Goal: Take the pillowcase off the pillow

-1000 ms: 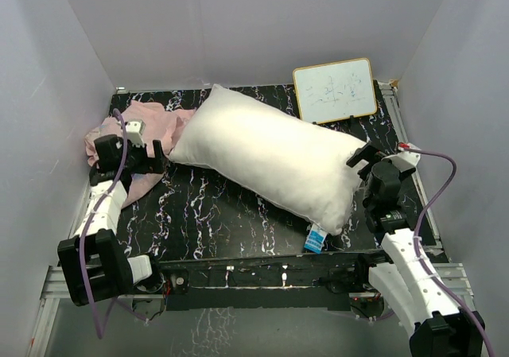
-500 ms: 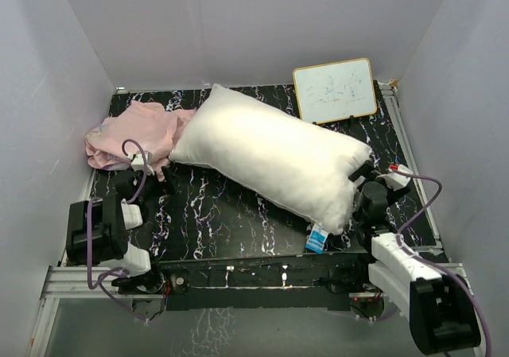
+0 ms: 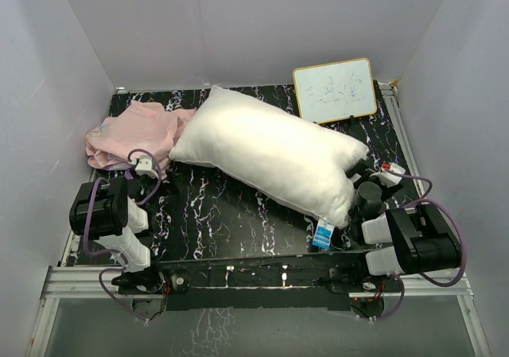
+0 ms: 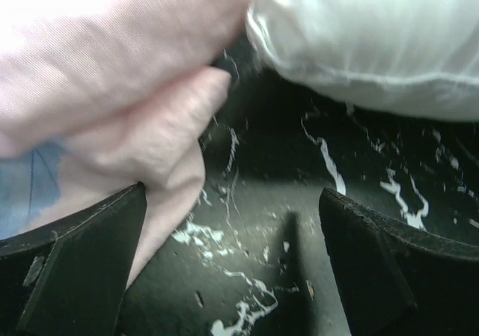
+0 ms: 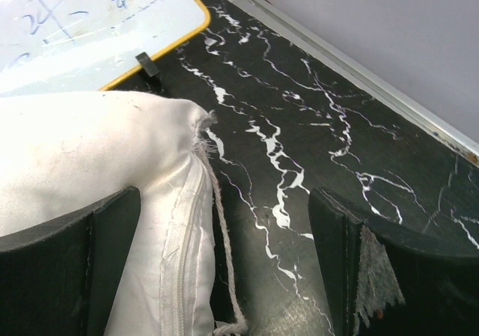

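The plain white pillow (image 3: pixel 270 157) lies bare and diagonal across the black marbled table (image 3: pixel 231 222), its blue-white tag (image 3: pixel 324 234) at the near right corner. The pillowcase (image 3: pixel 135 130) lies crumpled at the far left, pale pink side out, touching the pillow's left end. My left gripper (image 3: pixel 147 184) is open and empty just in front of the pillowcase; the wrist view shows pink fabric (image 4: pixel 112 104) beside the left finger and the pillow's edge (image 4: pixel 367 37) ahead. My right gripper (image 3: pixel 364 184) is open and empty at the pillow's right end, whose zipper seam (image 5: pixel 179 239) lies beside its left finger.
A small yellow-framed whiteboard (image 3: pixel 335 90) leans at the back right, also in the right wrist view (image 5: pixel 82 29). White walls close in the table on three sides. A metal rail (image 3: pixel 402 138) runs along the table's right edge. Both arms are folded low near the front edge.
Both arms have drawn back toward their bases and folded low. The left gripper is still by the pillowcase, which lies loose. The pillow shifted slightly.
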